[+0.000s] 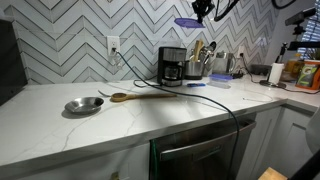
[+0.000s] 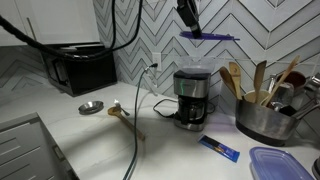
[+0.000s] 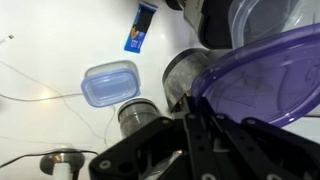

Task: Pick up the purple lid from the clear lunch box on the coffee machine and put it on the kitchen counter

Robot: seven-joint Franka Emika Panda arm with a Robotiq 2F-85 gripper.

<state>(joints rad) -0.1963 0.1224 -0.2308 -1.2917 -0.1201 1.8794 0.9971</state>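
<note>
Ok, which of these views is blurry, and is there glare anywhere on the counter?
Wrist view: the jaws are dark and out of focus, and the purple lid near the lens looks soft. In an exterior view the kitchen counter is brightly lit and somewhat washed out, with no hard glare spot. In an exterior view a black cable near the lens is dark and soft.

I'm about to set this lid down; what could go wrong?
The fingers pinch the purple lid only at one edge, high above the coffee machine, so it could slip. The counter nearby holds a utensil pot, a blue-lidded container and a cable; a careless descent might hit them.
</note>
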